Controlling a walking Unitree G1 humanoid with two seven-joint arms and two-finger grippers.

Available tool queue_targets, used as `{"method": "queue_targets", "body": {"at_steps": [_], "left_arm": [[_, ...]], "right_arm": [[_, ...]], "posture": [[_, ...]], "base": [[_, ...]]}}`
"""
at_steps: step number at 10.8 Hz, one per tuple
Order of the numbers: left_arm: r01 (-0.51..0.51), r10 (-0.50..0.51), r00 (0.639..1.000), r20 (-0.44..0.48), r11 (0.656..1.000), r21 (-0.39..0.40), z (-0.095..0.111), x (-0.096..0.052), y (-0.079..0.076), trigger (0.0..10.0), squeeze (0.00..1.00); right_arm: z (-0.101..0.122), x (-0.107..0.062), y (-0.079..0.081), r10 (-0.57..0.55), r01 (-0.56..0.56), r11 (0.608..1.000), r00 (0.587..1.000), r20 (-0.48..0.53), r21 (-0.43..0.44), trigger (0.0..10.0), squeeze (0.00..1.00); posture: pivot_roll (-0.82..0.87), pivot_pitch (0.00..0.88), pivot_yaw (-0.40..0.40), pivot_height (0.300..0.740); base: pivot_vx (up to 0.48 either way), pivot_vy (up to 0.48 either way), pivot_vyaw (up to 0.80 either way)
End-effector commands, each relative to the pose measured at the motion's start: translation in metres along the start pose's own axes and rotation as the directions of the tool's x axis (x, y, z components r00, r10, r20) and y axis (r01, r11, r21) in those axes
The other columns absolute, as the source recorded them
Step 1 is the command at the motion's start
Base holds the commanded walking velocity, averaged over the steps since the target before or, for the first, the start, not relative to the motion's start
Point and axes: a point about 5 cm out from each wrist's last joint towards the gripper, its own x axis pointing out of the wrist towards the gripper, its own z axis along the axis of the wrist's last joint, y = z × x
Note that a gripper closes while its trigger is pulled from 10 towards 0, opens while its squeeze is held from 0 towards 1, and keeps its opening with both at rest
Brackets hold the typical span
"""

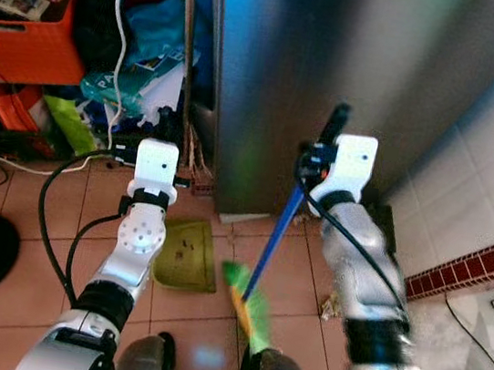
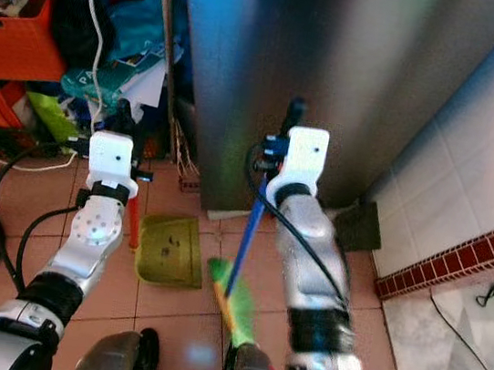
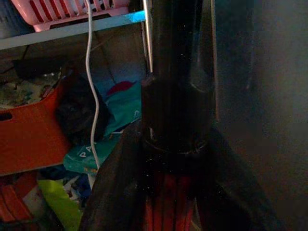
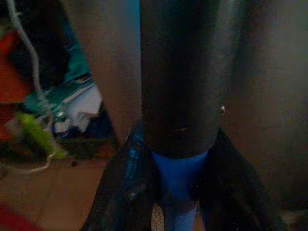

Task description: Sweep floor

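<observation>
Faintly, "PA" on teal packet (image 3: 89, 156)

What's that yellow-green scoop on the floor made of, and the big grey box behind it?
The flat olive-green dustpan looks like matte moulded plastic, dulled by dirt specks. The tall grey fridge-like cabinet seems brushed metal, judging by its soft vertical sheen, though it could be coated.

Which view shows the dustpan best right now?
The right eye view: the green dustpan lies unobstructed on the tiles. In the left eye view, the left arm covers its left edge. The left wrist view gives just its red handle.
</observation>
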Motion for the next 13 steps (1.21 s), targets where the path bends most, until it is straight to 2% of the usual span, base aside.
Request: {"method": "queue_targets", "body": {"at_steps": [1,2,3,4,6,8,10,11,12,13], "left_arm": [[0.039,-0.036,0.992,-0.122,0.999,0.018,-0.023,-0.016,-0.004,10.0,0.0],[0.042,-0.04,0.991,-0.125,0.999,0.017,-0.024,-0.016,-0.005,10.0,0.0],[0.047,-0.044,0.991,-0.129,0.999,0.015,-0.025,-0.015,-0.005,10.0,0.0],[0.059,-0.058,0.989,-0.137,0.998,0.007,-0.025,-0.016,-0.008,10.0,0.0],[0.089,-0.09,0.985,-0.144,0.996,-0.016,-0.026,-0.021,-0.017,10.0,0.0],[0.096,-0.098,0.985,-0.144,0.995,-0.018,-0.026,-0.024,-0.019,10.0,0.0],[0.099,-0.101,0.985,-0.14,0.995,-0.018,-0.026,-0.024,-0.019,10.0,0.0],[0.099,-0.1,0.985,-0.14,0.995,-0.016,-0.026,-0.024,-0.018,10.0,0.0],[0.098,-0.099,0.986,-0.137,0.995,-0.015,-0.025,-0.023,-0.017,10.0,0.0],[0.097,-0.098,0.986,-0.137,0.995,-0.016,-0.025,-0.023,-0.017,10.0,0.0]], "right_arm": [[0.0,-0.005,0.002,0.054,-0.052,0.997,0.998,-0.025,0.058,10.0,0.0],[0.017,-0.008,-0.001,0.093,-0.096,0.992,0.995,0.045,0.084,10.0,0.0],[0.04,-0.007,-0.006,0.057,-0.078,0.99,0.984,0.168,0.118,10.0,0.0],[0.06,-0.006,-0.011,0.013,-0.046,0.992,0.963,0.269,0.115,10.0,0.0],[0.094,-0.006,-0.016,-0.059,0.078,0.997,0.894,0.444,-0.025,10.0,0.0],[0.102,0.0,-0.009,-0.04,0.066,0.997,0.869,0.493,-0.036,10.0,0.0],[0.107,0.004,-0.01,-0.019,0.08,0.992,0.854,0.52,-0.095,10.0,0.0],[0.101,0.003,-0.01,-0.014,0.084,0.99,0.856,0.517,-0.113,10.0,0.0],[0.077,0.001,-0.007,-0.014,0.082,0.989,0.876,0.481,-0.12,10.0,0.0],[0.065,0.0,-0.001,-0.011,0.072,0.991,0.887,0.462,-0.115,10.0,0.0]], "posture": [[-0.08,0.211,-0.022,0.74],[-0.09,0.209,-0.019,0.74],[-0.09,0.207,-0.015,0.74],[-0.09,0.204,-0.015,0.74],[-0.08,0.199,-0.016,0.74],[-0.07,0.199,-0.019,0.74],[-0.06,0.195,-0.019,0.74],[-0.06,0.194,-0.018,0.74],[-0.06,0.198,-0.017,0.74],[-0.06,0.201,-0.013,0.74]], "base": [[0.0,0.0,0.0],[0.0,0.0,0.0],[0.0,0.0,0.0],[0.0,0.0,0.0],[0.0,0.0,0.0],[0.0,0.0,0.0],[0.0,0.0,0.0],[0.0,0.0,0.0],[0.0,0.0,0.0],[0.0,0.0,0.0]]}}
